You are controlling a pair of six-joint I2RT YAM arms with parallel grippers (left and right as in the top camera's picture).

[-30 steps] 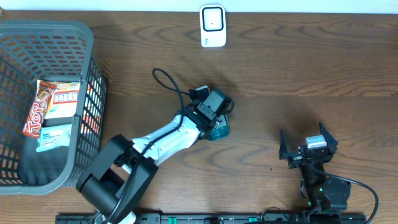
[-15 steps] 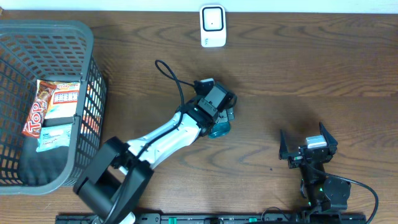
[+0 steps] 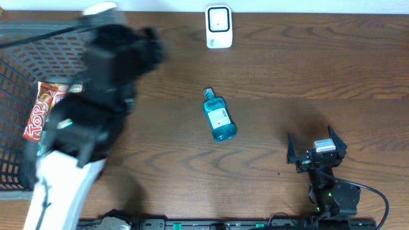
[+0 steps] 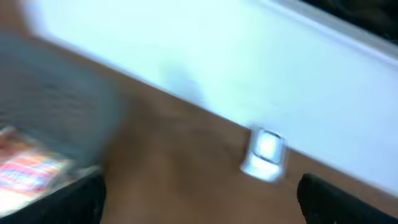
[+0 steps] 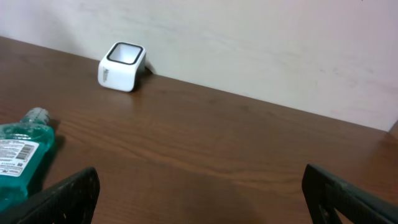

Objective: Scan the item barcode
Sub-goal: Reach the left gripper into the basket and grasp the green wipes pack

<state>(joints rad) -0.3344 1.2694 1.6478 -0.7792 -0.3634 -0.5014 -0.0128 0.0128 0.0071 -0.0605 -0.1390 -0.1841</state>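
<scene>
Starting nearest the robot, the right gripper (image 3: 316,152) is held above the table, nearer and to the right of the bottle (image 3: 219,118), its jaws spread wide with nothing between them. The bottle itself, the item to be scanned, lies on its side on bare wood with its cap pointing away and its white label (image 3: 220,118) facing up, free of both arms. That pose is the main hazard. A smooth body lying flat will probably slide or spin if one finger reaches it before the other, and a grip across the middle would likely cover the label and hide the bars from the reader. Well to the left of the bottle the left arm (image 3: 102,83) is a blur above the basket (image 3: 16,176). Its wrist view shows the left gripper (image 4: 199,202) gaping, with only table between the fingers. An arm moving that fast over the basket could clip the rim or drag a snack packet (image 3: 38,118) out, so it is the second thing to watch. Beyond the bottle the scanner (image 3: 218,27) stands right by the table's far edge, against the pale wall. A push from the bottle or a finger could shove it back or tip it, and there is no spare room behind it. The open room lies in the strip of bare wood between the bottle and the scanner, and in the wide stretch to the right of the bottle.
</scene>
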